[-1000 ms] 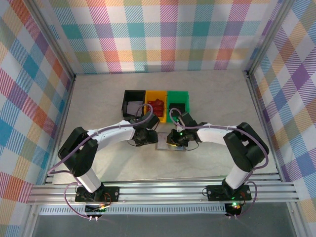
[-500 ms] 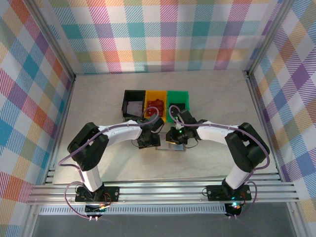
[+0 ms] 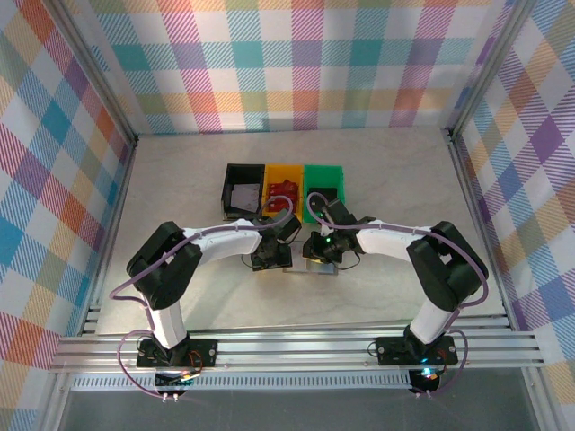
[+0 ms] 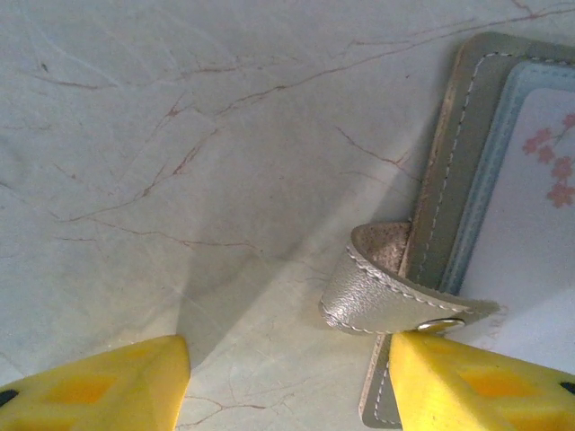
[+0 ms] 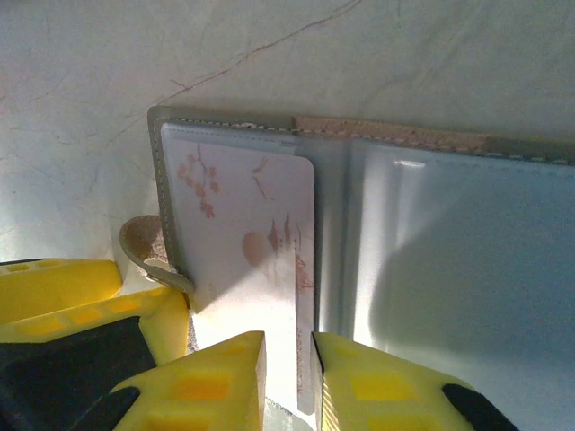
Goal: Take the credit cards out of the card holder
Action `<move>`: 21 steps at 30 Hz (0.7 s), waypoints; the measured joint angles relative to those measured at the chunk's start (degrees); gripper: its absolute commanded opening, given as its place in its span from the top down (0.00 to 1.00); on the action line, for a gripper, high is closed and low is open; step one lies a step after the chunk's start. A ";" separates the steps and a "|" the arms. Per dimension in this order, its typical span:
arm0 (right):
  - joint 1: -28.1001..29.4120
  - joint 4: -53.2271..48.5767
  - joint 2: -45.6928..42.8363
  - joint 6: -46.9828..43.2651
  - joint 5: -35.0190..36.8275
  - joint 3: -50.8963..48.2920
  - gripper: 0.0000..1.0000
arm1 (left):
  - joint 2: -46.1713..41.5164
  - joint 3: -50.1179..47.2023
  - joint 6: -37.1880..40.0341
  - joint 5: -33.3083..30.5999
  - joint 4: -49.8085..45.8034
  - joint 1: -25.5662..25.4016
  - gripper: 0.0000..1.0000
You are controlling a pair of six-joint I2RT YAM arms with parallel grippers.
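The main risk, as I judged it, was the card holder (image 5: 431, 260) coming up with the card. It lay open and flat on the bench (image 4: 180, 135) between the two wrists. A pale credit card (image 5: 252, 224) printed with pink blossom sat in its left panel. The right gripper (image 5: 289, 350) had its jaws drawn to a narrow slit, not yet closed on that card's near edge. If the pocket held tight, a pull would drag or fold the whole wallet. A thin bite could also slip off or bow the plastic.

The left gripper (image 4: 287, 350) had its jaws spread wide. One jaw stood on bare bench and the other at the holder's rim by the snap tab (image 4: 377, 301) (whether it pressed down I could not tell). That was little restraint, and a slide off the rim would free the holder.

The two wrists sat close together, so a sideways pull risked a knock between them. The row of bins (image 3: 284, 168) stood just behind the holder, leaving little room that way. Open bench lay on the near side and out to both flanks. The frame walls were well apart from everything.
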 measured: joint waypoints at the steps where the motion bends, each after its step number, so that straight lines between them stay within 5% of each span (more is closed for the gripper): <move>1: 0.00 0.00 0.07 -0.07 0.11 0.02 0.79 | 0.00 -0.11 0.00 -0.13 0.17 -0.09 0.38; 21: 0.00 0.90 2.08 -0.48 0.04 0.35 0.81 | 0.48 -2.14 -0.68 -1.53 2.01 -0.87 0.39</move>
